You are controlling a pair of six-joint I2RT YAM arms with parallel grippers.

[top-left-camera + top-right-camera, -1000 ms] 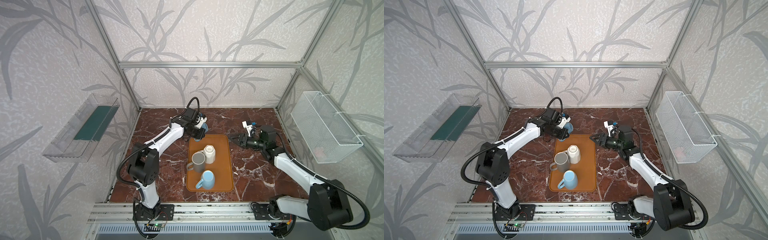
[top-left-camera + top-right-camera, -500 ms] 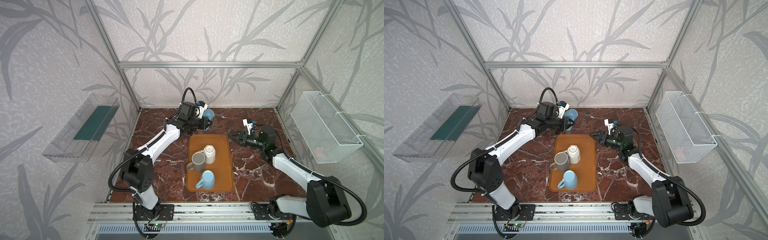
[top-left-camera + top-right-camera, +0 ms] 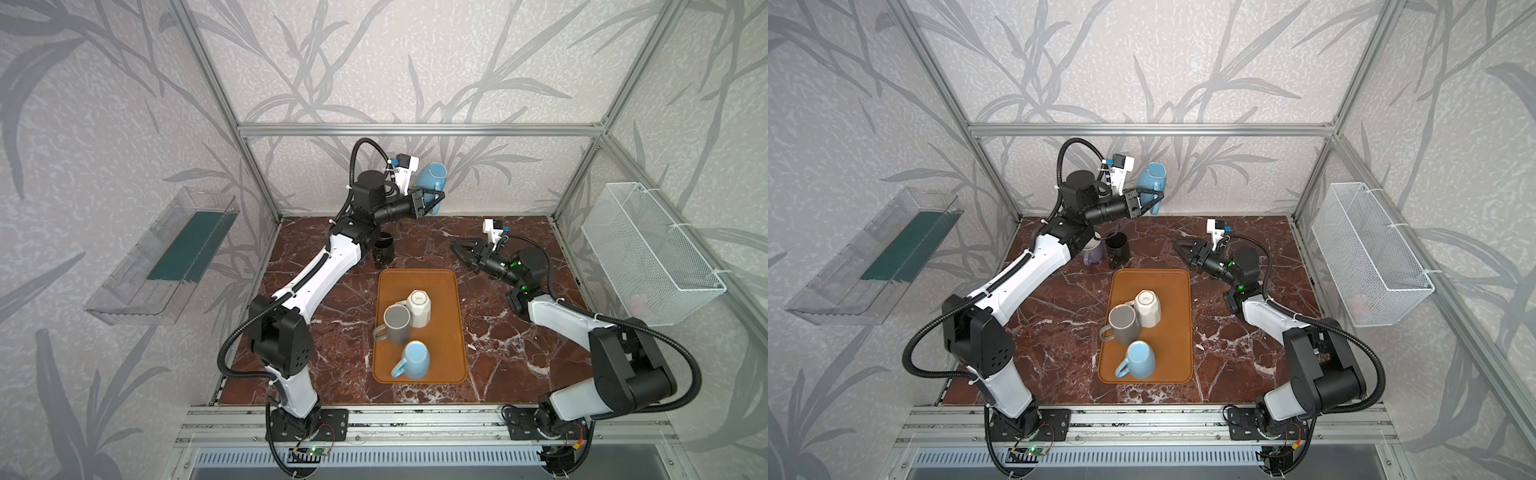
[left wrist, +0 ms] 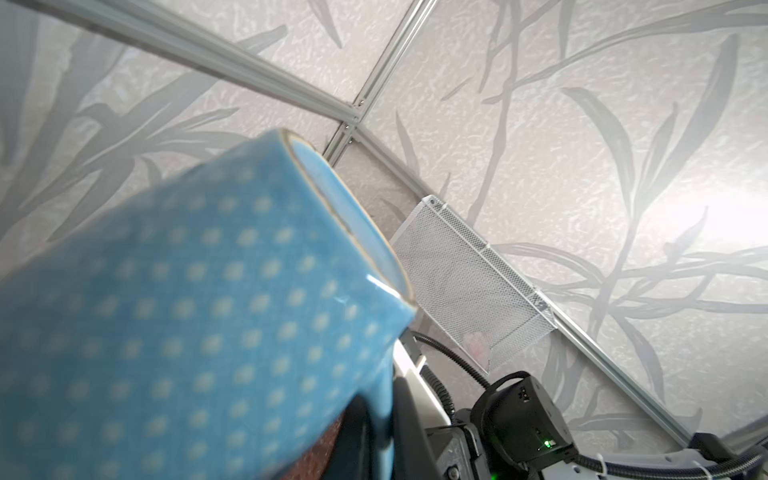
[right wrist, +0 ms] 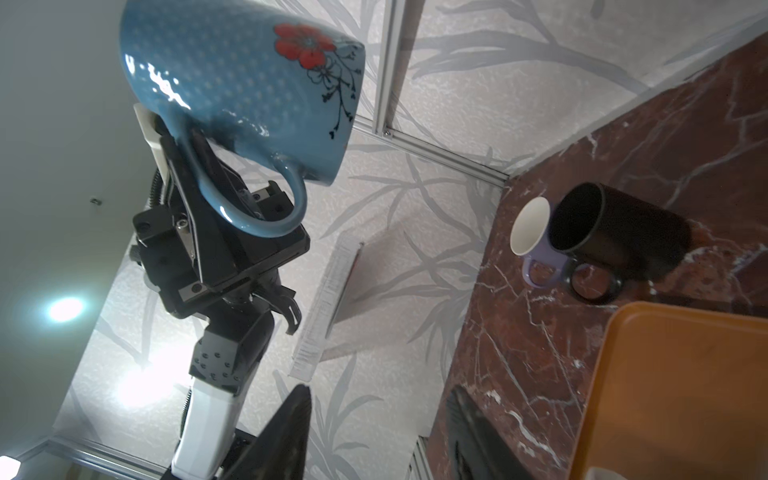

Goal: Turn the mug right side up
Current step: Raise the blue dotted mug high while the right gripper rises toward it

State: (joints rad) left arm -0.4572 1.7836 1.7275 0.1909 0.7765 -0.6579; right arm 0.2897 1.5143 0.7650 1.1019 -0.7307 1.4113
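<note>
While the left pincer is clamped on its curved handle, the mug hangs tilted in the air near the back wall, high over the tabletop. It is glossy blue ceramic with small pale dots and one red flower. The right pincer is empty, its jaws spread, just beyond the far right corner of the tray. This tray is smooth and orange-brown, with rounded corners. On it a grey mug, a faceted white mug and a light blue mug stand upside down. The tabletop is dark red marble with white veins. The walls have grey leaf wallpaper, and a white wire basket hangs on the right wall.
</note>
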